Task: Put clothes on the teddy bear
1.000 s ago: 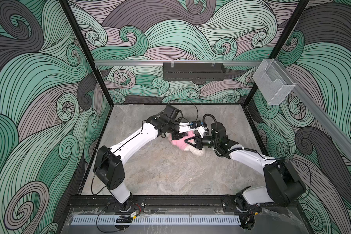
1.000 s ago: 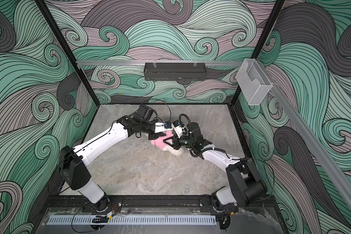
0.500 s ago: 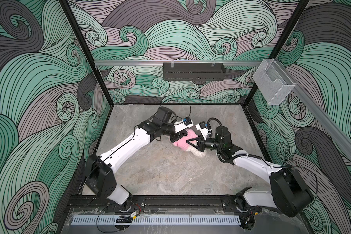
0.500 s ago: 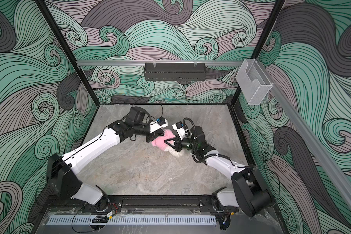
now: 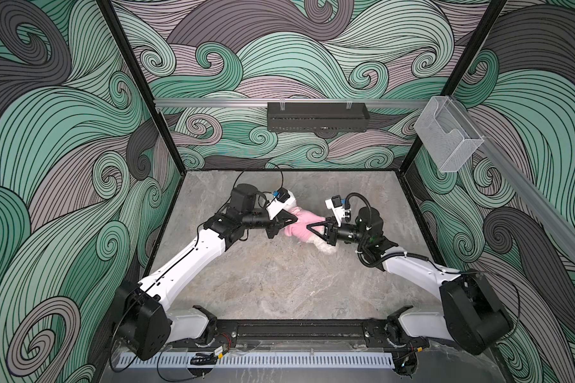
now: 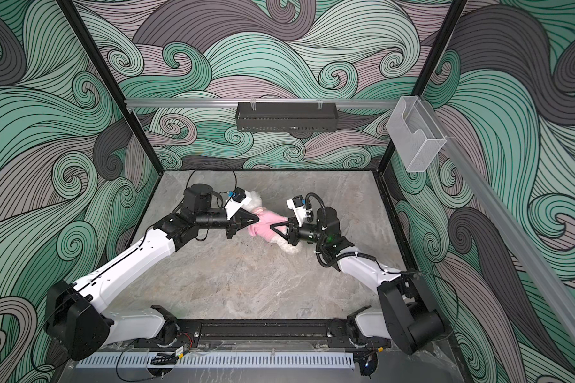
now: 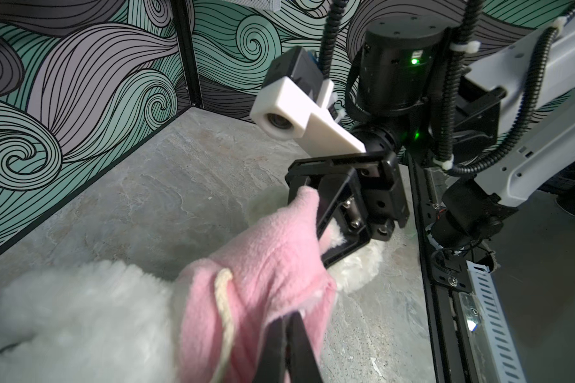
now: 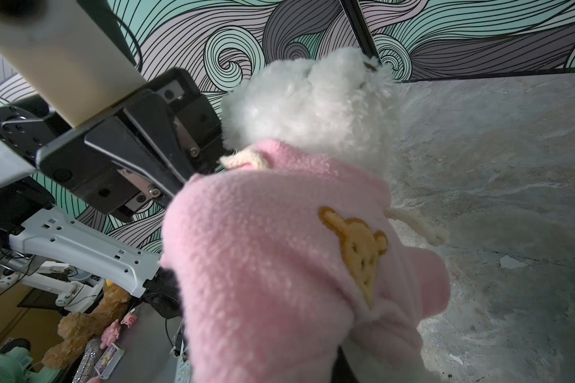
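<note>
The teddy bear [image 5: 324,247] [image 6: 289,247], white and fluffy, is held up above mid-table with a pink shirt [image 5: 301,223] [image 6: 266,223] over its body. In the right wrist view its head [image 8: 312,99] sticks out of the shirt [image 8: 263,265], which bears an orange bear face [image 8: 359,252]. My left gripper [image 5: 292,220] [image 7: 291,320] is shut on the shirt's edge near the head end. My right gripper [image 5: 309,227] [image 7: 322,228] faces it and is shut on the shirt at the leg end. In its own wrist view the shirt hides nearly all of the right gripper's fingers [image 8: 344,368].
The grey stone table [image 5: 279,275] is walled by swirl-patterned panels. A black tray [image 5: 317,116] hangs on the back rail. A clear plastic holder [image 5: 447,136] is fixed to the right wall. The arms' black base rail [image 5: 296,330] runs along the front edge.
My left gripper has closed onto the pink shirt's edge, and its arm has moved higher over the table. The right gripper has kept its grip and barely moved.
</note>
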